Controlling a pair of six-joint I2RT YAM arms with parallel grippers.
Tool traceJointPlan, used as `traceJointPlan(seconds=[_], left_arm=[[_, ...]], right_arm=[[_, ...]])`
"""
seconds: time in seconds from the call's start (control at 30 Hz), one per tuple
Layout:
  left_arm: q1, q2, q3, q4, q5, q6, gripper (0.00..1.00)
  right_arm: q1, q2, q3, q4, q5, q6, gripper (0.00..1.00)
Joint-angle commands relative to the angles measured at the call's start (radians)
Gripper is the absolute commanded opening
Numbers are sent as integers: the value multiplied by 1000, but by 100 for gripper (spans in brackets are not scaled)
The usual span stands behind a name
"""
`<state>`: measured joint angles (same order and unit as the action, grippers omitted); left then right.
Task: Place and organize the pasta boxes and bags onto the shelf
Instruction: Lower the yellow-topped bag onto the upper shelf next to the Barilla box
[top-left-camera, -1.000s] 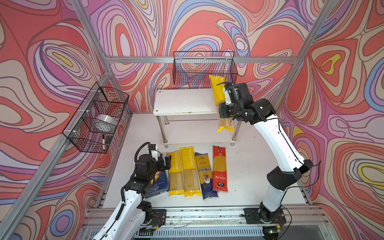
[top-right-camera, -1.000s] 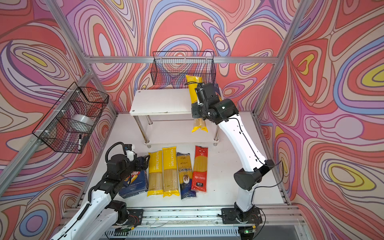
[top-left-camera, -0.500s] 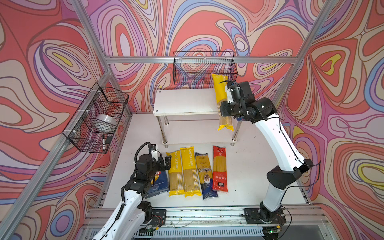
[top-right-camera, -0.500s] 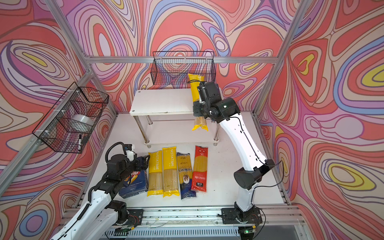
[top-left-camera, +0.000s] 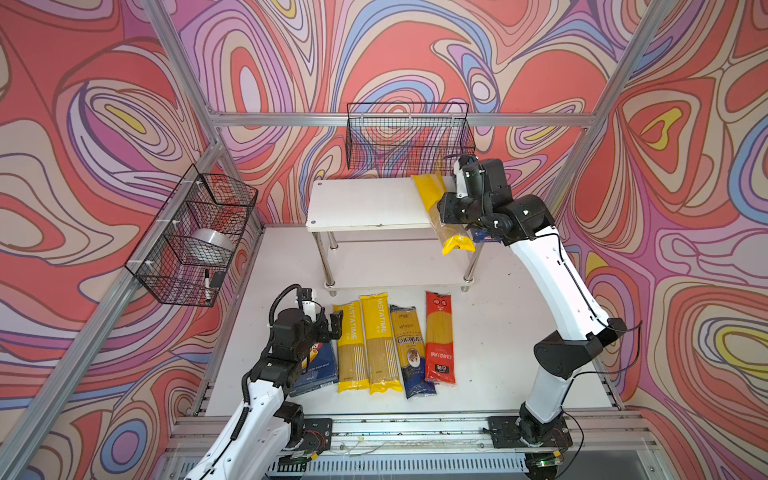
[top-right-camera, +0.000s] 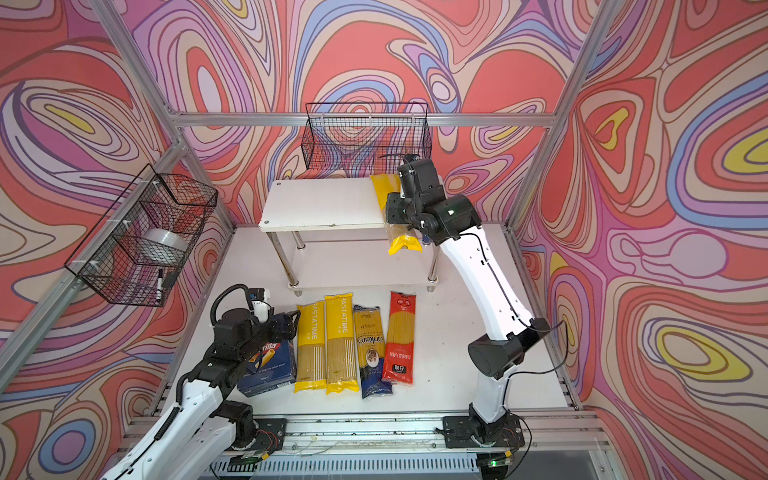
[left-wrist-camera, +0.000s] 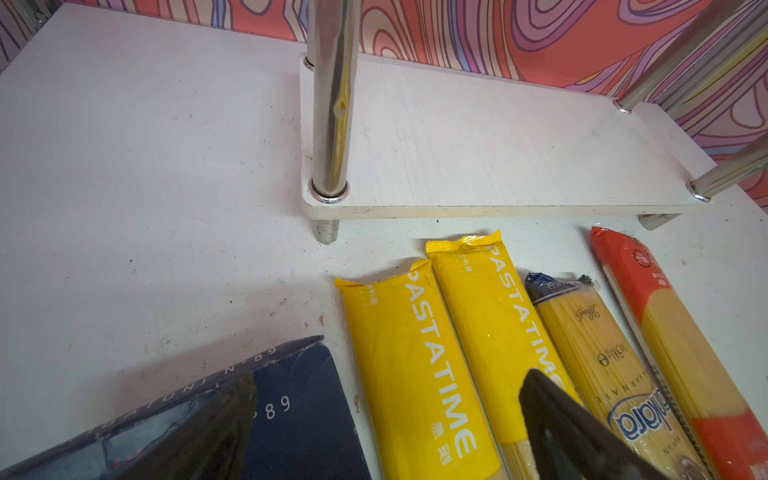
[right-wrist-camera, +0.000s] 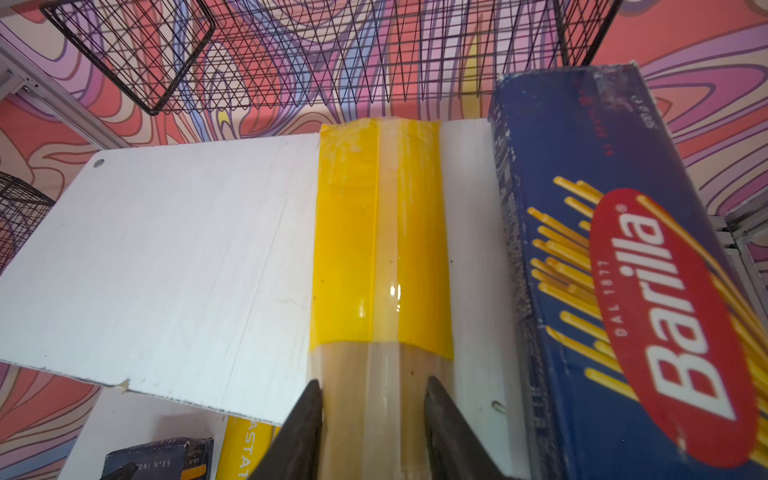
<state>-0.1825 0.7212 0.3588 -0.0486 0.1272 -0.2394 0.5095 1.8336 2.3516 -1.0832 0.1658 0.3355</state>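
Right side. The yellow-ended packet is now found lying flat on the top board of the shelf, at its right end. A second ago it was held steeper, its far end lifted toward the wire basket; it has since been lowered onto the board. Its near end is left jutting past the front edge, as seen in both top views.

Right claw: the jaws are seen astride the packet's clear middle in the right wrist view, close on both sides. Whether it is still pinched or already let go cannot be told; a release is judged to be under way.

The long Barilla box is already set on the same board, just beside the packet, with a strip of bare board between.

Left claw: the jaws are held wide apart with nothing gripped, low over the wide Barilla box and the packet next to it. No shift is noted there over the last second.

Left on the worktop, side by side before the shelf: two yellow packets, the gold-and-navy packet, the red packet.

Meaning: two of seven items are judged placed. The overhang is flagged; the packet may need to be pushed back before more is laid beside it.
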Motion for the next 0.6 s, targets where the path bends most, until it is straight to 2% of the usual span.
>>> traceJointPlan(seconds=[0.0,0.1,0.27,0.4,0.57], left_arm=[[-2,-11,-8,10,9,9,100],[-1,-11,-7,9,10,9,100],[-2,-11,-8,9,11,9,100],[-1,-11,-7,9,12,9,100],[-1,-11,-8,9,12,9,100]], right_arm=[[-5,30,64,-7,-9,8,43],[-4,32,75,-37,-3,7,44],[-4,-35,-2,11,4,4,46],[-3,-85,-33,45,-102,-4,49],[0,-141,-33,7,-116,-11,50]])
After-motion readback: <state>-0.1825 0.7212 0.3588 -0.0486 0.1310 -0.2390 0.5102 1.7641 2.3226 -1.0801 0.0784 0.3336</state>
